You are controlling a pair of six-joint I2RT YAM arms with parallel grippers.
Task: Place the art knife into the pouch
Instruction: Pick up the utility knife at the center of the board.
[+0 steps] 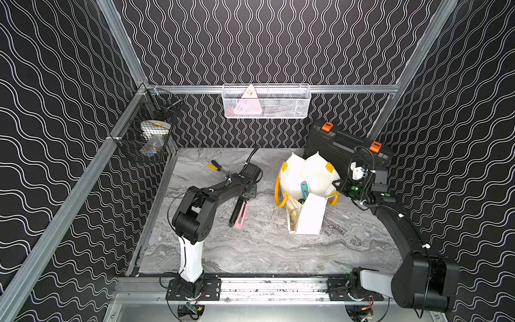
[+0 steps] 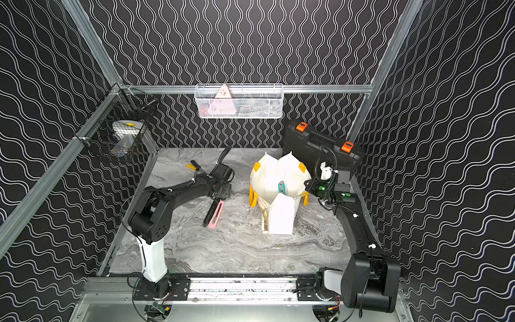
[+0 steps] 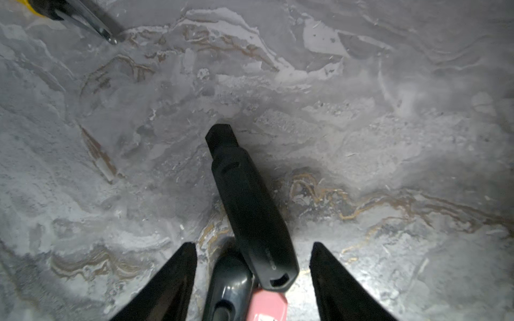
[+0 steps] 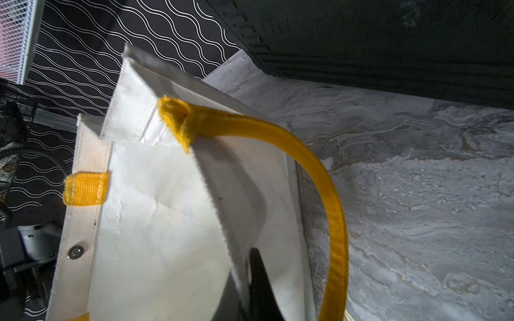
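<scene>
The pouch (image 1: 295, 175) (image 2: 267, 175) is a white cloth bag with yellow handles, standing right of centre with its mouth gaping. My right gripper (image 1: 335, 185) (image 4: 250, 255) is shut on the pouch's (image 4: 155, 222) rim on the right. Near the table's left centre, my left gripper (image 1: 244, 198) (image 3: 252, 244) hangs open. Its jaws straddle a matte black pen-shaped tool (image 3: 244, 200), seemingly the art knife. That tool lies over the ends of a glossy dark tool (image 3: 230, 280) and a pink cutter (image 1: 242, 214) (image 3: 267, 305). A teal cutter (image 1: 304, 189) sticks out of the pouch.
A black hard case (image 1: 342, 142) with orange latches leans behind the pouch, close to my right arm. A yellow-handled screwdriver (image 1: 216, 166) (image 3: 83, 19) lies behind my left gripper. A white wire basket (image 1: 266, 101) hangs on the back wall and a black one (image 1: 147, 133) on the left.
</scene>
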